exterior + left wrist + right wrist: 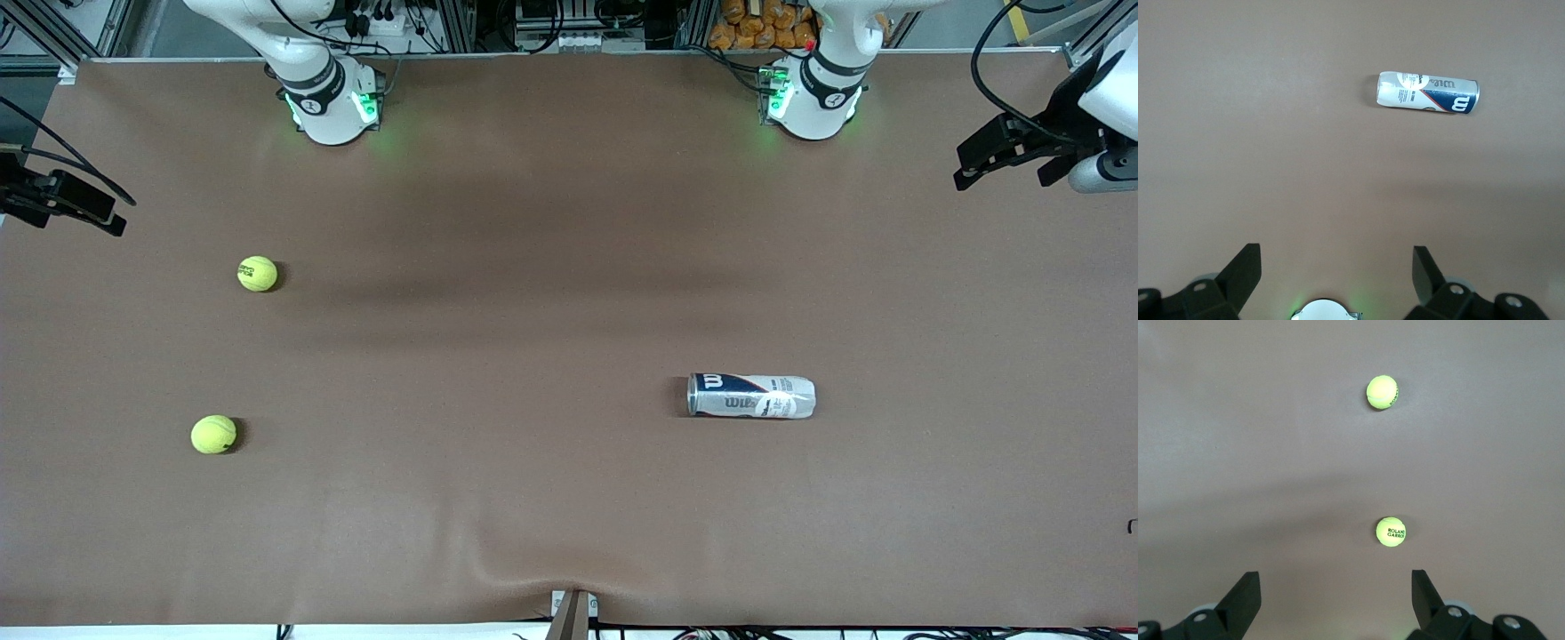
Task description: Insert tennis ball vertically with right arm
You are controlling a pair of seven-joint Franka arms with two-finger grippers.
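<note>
While both arms wait at the edges of the front frame, you have nothing held. Your right gripper [1336, 603] hangs over the bench [533, 498] at the right arm's end, at the front frame's left edge, its fingers [1245, 597] spread wide and empty. In the right wrist frame two tennis balls lie well clear of those fingers: the lettered ball [1390, 531] sits just above them, slightly toward the right-hand finger, and the plain ball [1382, 391] sits higher in the frame. In the front frame the lettered ball [257, 273] is at left centre, the plain one [213, 434] lower left. The can [751, 396] lies on its side right of centre. Your left gripper [1336, 283] hangs at the upper right edge, fingers [1243, 275] parted and empty, the can [1427, 92] well apart from them.
</note>
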